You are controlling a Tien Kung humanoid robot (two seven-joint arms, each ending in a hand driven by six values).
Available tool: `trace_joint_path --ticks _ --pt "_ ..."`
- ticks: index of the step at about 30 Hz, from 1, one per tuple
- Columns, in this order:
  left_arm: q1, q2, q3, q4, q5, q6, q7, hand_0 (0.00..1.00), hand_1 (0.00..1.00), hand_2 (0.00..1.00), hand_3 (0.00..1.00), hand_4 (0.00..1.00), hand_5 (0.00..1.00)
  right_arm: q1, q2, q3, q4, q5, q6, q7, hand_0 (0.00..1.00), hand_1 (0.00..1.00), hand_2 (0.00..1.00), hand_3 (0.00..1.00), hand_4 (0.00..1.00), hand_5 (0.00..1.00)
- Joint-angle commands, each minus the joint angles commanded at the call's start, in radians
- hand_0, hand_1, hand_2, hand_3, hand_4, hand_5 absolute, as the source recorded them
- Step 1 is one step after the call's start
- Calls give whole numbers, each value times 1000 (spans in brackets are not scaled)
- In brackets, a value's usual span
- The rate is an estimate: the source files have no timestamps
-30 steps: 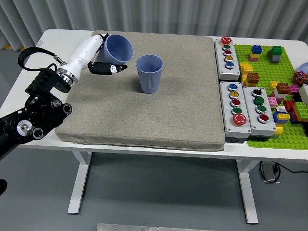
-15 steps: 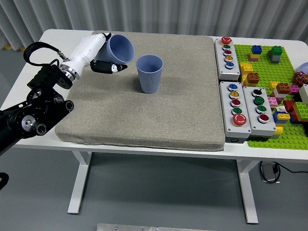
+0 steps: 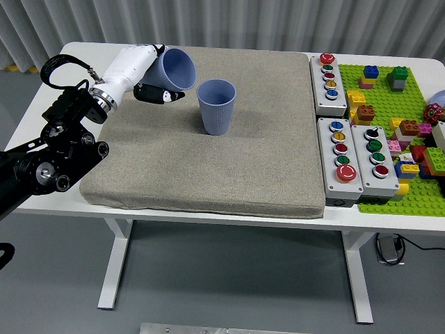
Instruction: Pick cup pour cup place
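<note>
The left hand is drifting toward the far side of the mat, and the arm behind it has swung in a little from the left compared with a second ago. The tilted blue cup travels with it, its mouth turned right and slightly toward us, aimed in the direction of the standing cup. That one has not budged; it sits upright on the grey mat, right of the tilted cup and a bit nearer, with a clear gap between the two rims. My read: this is the pour stage, the cup tipped well over, though the mouth is not above the receiving cup, so either the pour is winding down or the hand needs to close that gap. Whether anything is coming out of it, I cannot tell.

Now the hand itself: clenched around the blue cup, white palm shell wrapped along its left side, dark fingertips curled under and in front of the wall. Firm hold, no slack visible.

The right arm is not on show. Over on the right of the table, button boxes and a green brick plate sit untouched
</note>
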Motion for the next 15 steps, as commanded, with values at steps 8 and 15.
trace_joint_path --ticks 8,15 --pt "-18 -7 18 18 31 -1 5 392 467 541 550 786 209 2 -1 0 0 -1 0 1 693 662 611 612 2 320" --pt "-38 -8 29 27 77 1 12 392 468 541 550 784 211 4 -3 1 -1 0 0 2 693 662 611 612 2 319"
